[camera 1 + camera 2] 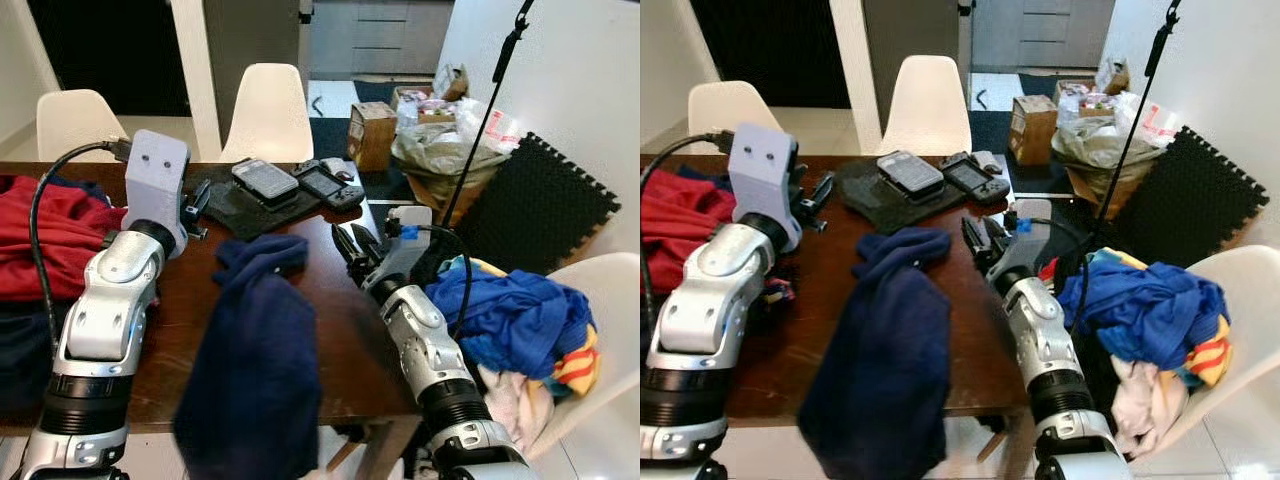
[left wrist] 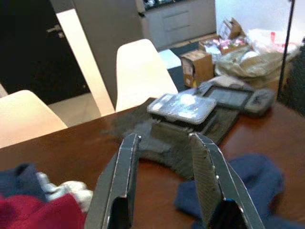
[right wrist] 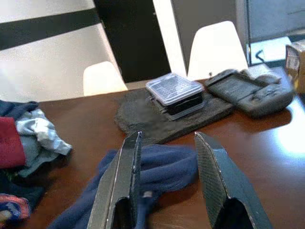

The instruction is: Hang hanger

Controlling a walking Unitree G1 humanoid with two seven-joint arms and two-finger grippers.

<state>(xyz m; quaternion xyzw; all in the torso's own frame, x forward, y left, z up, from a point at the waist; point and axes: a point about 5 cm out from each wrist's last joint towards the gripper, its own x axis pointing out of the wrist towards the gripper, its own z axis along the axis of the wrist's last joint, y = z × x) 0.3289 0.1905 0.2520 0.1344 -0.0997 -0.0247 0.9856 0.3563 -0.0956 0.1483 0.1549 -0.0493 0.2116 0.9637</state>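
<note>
Dark navy blue fleece garment point(image 1: 255, 370): being draped across the brown wooden table point(image 1: 340, 330), its lower part hanging over the near edge; no hanger can be made out. Right gripper point(image 1: 352, 243): being held just beside the garment's upper end, fingers parted, nothing between them. Left gripper point(image 2: 167, 176): being held above the table, fingers spread and empty. Dark grey cloth mat point(image 1: 245, 208): lying beyond the garment, being occupied by a clear-lidded black box point(image 1: 265, 178). Red clothing heap point(image 1: 45, 235): lying at the table's left. Blue clothing pile point(image 1: 520, 315): being carried by a white chair at right.

Both end effectors point(image 2: 164, 181) point(image 3: 169, 179) open, empty
</note>
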